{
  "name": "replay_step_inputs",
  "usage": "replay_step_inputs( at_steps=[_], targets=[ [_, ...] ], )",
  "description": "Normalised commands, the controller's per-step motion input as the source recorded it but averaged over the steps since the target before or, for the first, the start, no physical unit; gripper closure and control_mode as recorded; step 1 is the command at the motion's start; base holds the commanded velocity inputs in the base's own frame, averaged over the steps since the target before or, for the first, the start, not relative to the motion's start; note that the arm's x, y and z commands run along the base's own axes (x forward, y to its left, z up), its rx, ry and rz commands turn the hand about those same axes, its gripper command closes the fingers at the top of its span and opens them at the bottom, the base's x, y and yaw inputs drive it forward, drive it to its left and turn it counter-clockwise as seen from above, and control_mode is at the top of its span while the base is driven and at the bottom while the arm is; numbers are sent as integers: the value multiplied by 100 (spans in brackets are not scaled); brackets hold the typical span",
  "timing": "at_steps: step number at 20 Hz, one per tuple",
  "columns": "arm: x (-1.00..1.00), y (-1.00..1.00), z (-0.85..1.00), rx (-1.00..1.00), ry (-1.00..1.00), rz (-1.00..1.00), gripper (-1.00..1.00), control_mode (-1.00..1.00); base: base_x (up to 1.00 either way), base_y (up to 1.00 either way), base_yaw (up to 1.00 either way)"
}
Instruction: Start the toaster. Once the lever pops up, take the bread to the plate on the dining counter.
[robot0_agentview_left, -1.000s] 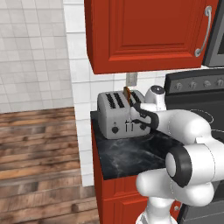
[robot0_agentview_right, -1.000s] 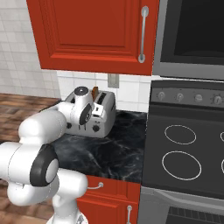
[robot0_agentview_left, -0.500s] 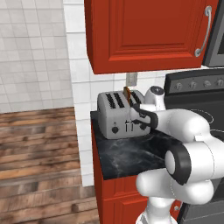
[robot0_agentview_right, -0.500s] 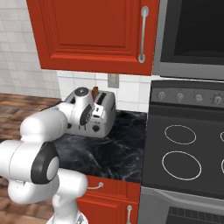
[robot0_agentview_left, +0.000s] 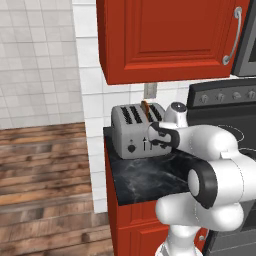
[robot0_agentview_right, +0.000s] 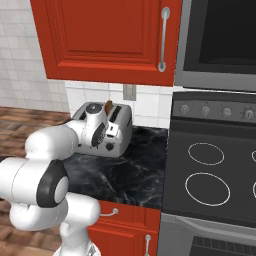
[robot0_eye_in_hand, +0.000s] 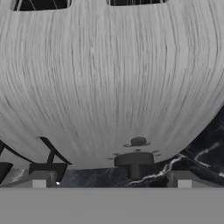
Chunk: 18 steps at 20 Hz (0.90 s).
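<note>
On the left we see bare wooden floor (robot0_agentview_left: 45, 175) beyond the counter's edge. Our boxy silver-grey toaster (robot0_agentview_left: 137, 131) sits at the back of the black marbled counter (robot0_agentview_left: 145, 175), tan bread slice (robot0_agentview_left: 145, 107) upright in a slot. Our two-finger gripper (robot0_eye_in_hand: 111, 178), spread wide and empty, faces the toaster's front near a lever (robot0_eye_in_hand: 134, 161). Rightward lies the black stove (robot0_agentview_right: 215, 175).

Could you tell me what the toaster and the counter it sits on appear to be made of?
Toaster: probably brushed metal; its silver-grey shell shows fine streaks in the hand view.
Counter: looks like polished black marble or an imitation of it; thin white veins cross a dark top.
</note>
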Motion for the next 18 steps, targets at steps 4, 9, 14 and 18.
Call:
replay_step_inputs(
  at_steps=[4, 9, 14, 18],
  targets=[
    [0, 0, -11, 0, 0, 0, -100, -100, 0, 0, 0],
    [0, 0, -11, 0, 0, 0, -100, -100, 0, 0, 0],
    [0, 0, -10, 0, 0, 0, -100, -100, 0, 0, 0],
    [0, 0, -13, 0, 0, 0, -100, -100, 0, 0, 0]
  ],
)
